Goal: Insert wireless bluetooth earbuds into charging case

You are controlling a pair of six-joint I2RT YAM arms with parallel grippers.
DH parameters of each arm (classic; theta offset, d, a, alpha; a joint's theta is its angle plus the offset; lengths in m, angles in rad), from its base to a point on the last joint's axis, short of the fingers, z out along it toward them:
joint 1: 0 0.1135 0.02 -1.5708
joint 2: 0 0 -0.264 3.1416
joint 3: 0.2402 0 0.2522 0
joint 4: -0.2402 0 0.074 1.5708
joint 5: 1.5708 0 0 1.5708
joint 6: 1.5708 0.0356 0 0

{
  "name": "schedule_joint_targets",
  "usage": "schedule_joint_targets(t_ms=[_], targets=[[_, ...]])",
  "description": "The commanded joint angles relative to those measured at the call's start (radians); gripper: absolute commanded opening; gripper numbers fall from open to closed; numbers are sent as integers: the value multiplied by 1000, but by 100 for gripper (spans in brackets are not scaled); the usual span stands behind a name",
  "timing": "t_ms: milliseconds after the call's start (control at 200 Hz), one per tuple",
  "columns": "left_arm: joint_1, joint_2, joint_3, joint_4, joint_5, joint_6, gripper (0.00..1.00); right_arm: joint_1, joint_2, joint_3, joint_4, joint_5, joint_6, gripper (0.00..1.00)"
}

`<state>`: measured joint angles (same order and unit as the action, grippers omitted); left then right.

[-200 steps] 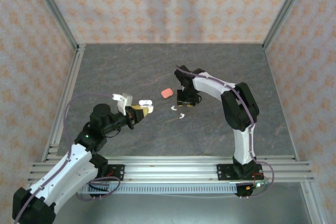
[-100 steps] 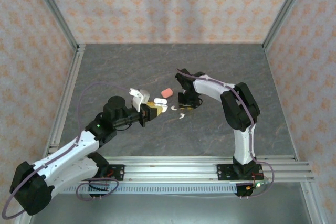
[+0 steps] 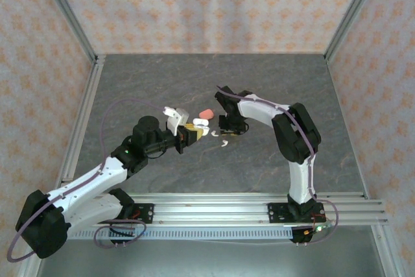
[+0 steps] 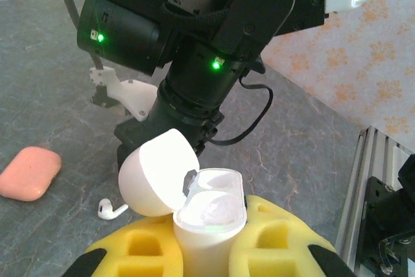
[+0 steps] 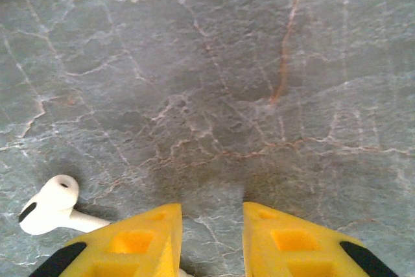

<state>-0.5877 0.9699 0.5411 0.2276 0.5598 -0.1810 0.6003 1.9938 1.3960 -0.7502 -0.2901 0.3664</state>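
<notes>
You had the left jaws pressed shut on the white charging case, its body pinched between the yellow pads. It stood upright with the hinged lid flipped back to one side. I read that as deliberate: mouth up and open so a bud could drop straight in, presented close to the right arm so the handoff was short. The inside of the case glared white with a green glow low down, so I couldn't tell whether either well was filled. The right jaws pointed down at the counter, spread by a narrow gap with bare stone showing between the two pads. I saw nothing pinched there; a sliver of white at the bottom edge of that view was too small to name. A white earbud lay on its side on the counter, just beside the left-of-frame pad but outside the gap and not touching it. My guess is you were lining up for that bud, and the jaws would need to shift sideways to straddle it first. The risk is that the stem lay flat, so a low pinch could flick it away. The pink case sat shut and flat on the counter, just behind the white case and between the two arms, with nothing touching it. Nothing was going into the white case at this moment, so the insertion looked not yet done.
</notes>
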Motion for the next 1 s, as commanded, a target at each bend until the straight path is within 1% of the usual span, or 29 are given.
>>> schedule_joint_targets(t_ms=[0,215,440,656,786,896,996], targets=[[-5,4,43,55,-25,24,0,51,-11,1,55,-102,26,29],[-4,-2,72,-31,-16,50,0,83,-60,-60,135,-128,63,29],[-5,-55,8,-26,-56,32,0,93,-80,-64,110,-137,63,29],[-4,-100,-7,-49,-84,32,0,95,-166,-79,134,-86,87,30],[-4,-104,-9,-72,-90,47,0,95,-226,-91,153,-59,93,35],[-4,-104,-16,-57,-90,36,0,87,-255,-95,142,-36,85,39],[-5,-102,-18,-39,-95,36,0,62,-257,-99,131,-51,82,43]])
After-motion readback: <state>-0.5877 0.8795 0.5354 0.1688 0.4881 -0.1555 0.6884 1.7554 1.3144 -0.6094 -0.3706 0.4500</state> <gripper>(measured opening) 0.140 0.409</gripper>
